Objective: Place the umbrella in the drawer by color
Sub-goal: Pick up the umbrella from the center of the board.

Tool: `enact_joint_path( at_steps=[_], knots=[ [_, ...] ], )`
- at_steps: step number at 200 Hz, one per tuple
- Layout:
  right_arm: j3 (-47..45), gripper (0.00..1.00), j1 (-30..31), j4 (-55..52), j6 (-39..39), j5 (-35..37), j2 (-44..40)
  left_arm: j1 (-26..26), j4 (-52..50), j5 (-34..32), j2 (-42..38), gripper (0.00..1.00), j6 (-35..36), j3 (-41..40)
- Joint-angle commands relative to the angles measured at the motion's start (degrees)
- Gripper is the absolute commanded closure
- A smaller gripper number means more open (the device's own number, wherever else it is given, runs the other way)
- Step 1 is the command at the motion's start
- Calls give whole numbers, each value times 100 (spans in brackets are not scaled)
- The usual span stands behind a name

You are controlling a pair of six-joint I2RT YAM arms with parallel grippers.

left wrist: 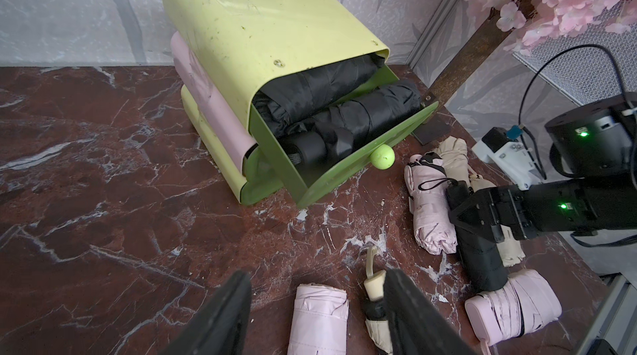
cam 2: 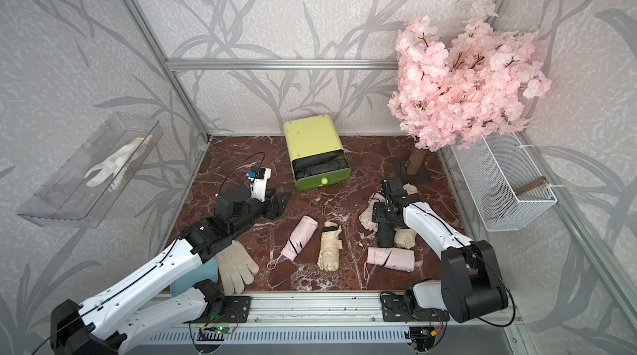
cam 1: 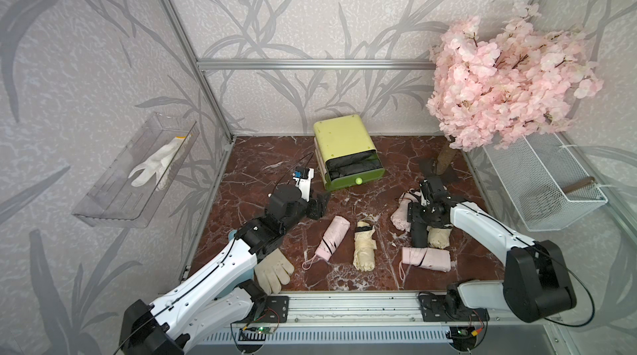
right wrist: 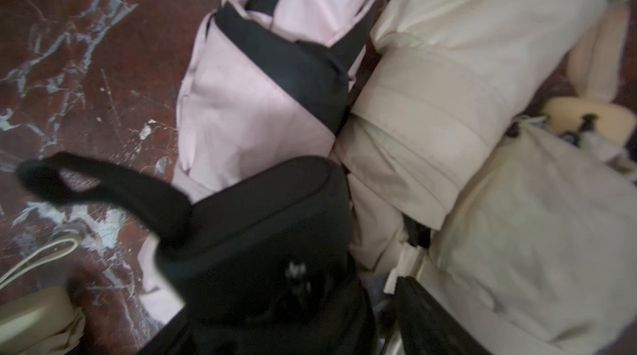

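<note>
The left tool (left wrist: 317, 277) was spread empty, whether the black umbrella (left wrist: 482, 260) at lower right was gripped by the right tool (left wrist: 458, 206) could not be told, and the touching pink umbrella (left wrist: 431, 212) was judged liable to be dragged toward the upper-centre drawer (left wrist: 344, 177), already filled with 2.

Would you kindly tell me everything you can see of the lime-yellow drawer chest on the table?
The drawer chest is small, plastic-looking, pale lime-yellow with rounded corners and scuffs on top. It stands on the marble table near the back wall. One darker green drawer is pulled out and slopes downward, with a round pale-green knob; two folded black umbrellas lie inside. A pale pink band shows along its side; what it is I cannot tell.
</note>
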Motion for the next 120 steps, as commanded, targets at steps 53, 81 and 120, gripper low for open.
enact_joint_path(
  at_steps=[53, 81, 120],
  knots=[
    [70, 75, -29, 133, -217, 119, -852, -25, 230, 277, 141, 35, 333, -76],
    [425, 75, 134, -355, -280, 330, -1508, -15, 262, 338, 46, 33, 496, -116],
    [1406, 72, 1565, 113, -1169, 585, -2105, -3, 323, 510, 283, 30, 530, -19]
  ],
)
